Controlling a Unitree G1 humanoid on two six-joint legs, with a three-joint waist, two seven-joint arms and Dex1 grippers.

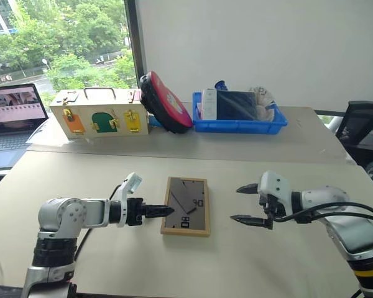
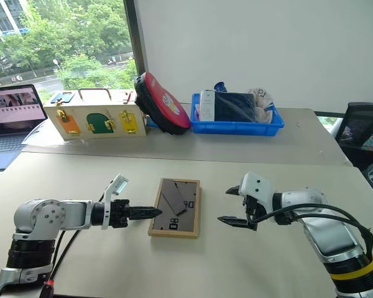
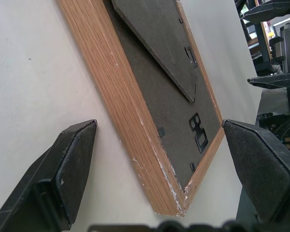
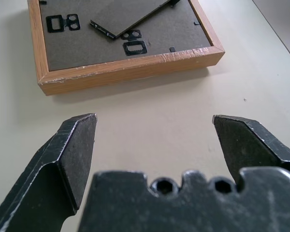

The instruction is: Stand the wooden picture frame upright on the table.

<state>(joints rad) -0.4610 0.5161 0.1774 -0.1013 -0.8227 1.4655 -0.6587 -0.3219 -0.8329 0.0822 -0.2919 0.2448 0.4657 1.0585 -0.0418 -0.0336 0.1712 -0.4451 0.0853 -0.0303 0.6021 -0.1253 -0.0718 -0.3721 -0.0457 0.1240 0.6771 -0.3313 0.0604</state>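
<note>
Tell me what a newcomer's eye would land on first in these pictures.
The wooden picture frame lies flat at the middle of the table, grey backing up, its stand folded. The left tool and the right tool flank it, both open, neither holding it. Behind, a cream box with coloured doors stands at the left and a blue tray further right.

Two head cameras look forward and down over the desk [image 1: 174, 267] from mid-distance, sharing nearly the same scene. Each wrist camera peers low along its own fingers, very close to the wooden picture frame [image 1: 186, 206] from opposite sides.
</note>
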